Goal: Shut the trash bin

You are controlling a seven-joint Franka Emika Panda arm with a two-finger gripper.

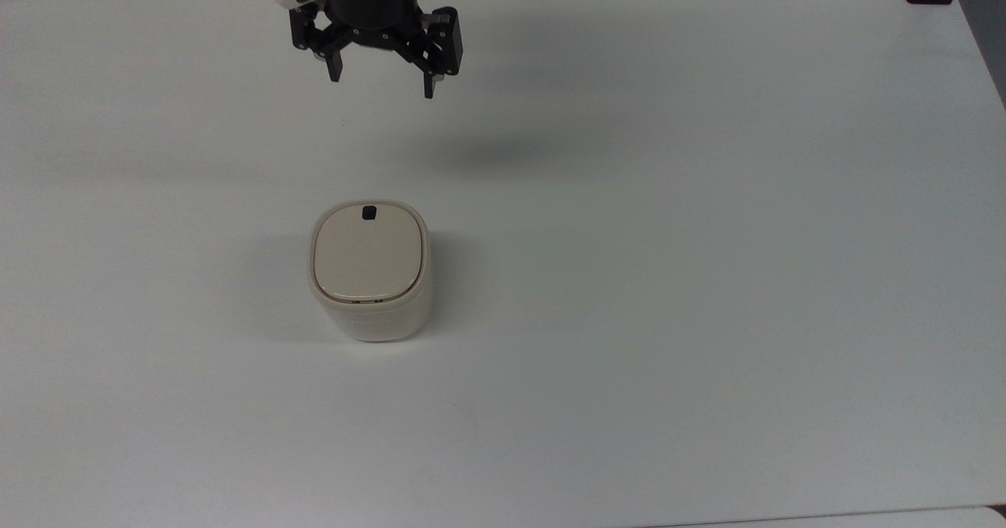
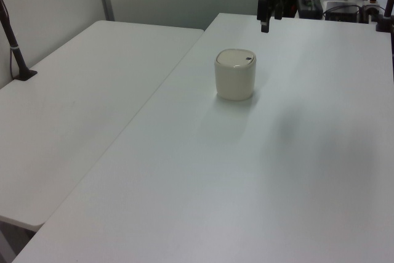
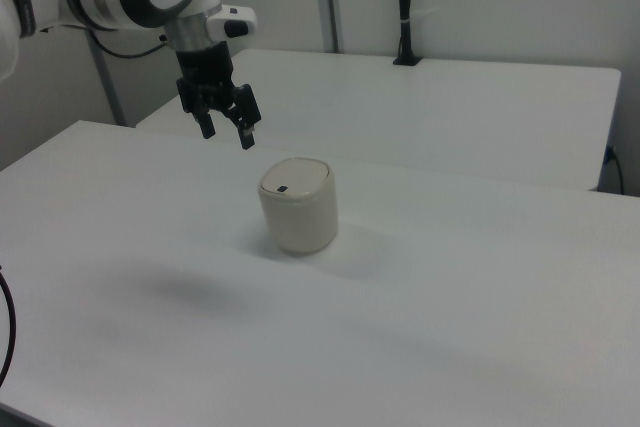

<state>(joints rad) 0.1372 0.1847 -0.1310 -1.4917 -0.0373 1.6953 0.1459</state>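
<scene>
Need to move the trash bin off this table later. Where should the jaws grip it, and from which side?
The jaws can't grip the trash bin across its body just under the lid, even coming straight down from above. It stands upright and alone on the table, and its flatter opposite walls are too far apart for the jaws. The lid lies flush, offering no edge. The gripper doesn't look wide enough, so plan another way to move the bin.

Trash bin (image 1: 369, 273) on table (image 1: 707, 276) (end effector (image 1: 381, 84) above, apart).

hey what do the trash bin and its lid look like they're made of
Trash bin: probably molded plastic, cream-white and smooth, judging by its rounded seamless corners. Lid: likely plastic too, beige with a soft satin sheen, carrying a small black tab. It sits on a matte white table, possibly laminate.
</scene>
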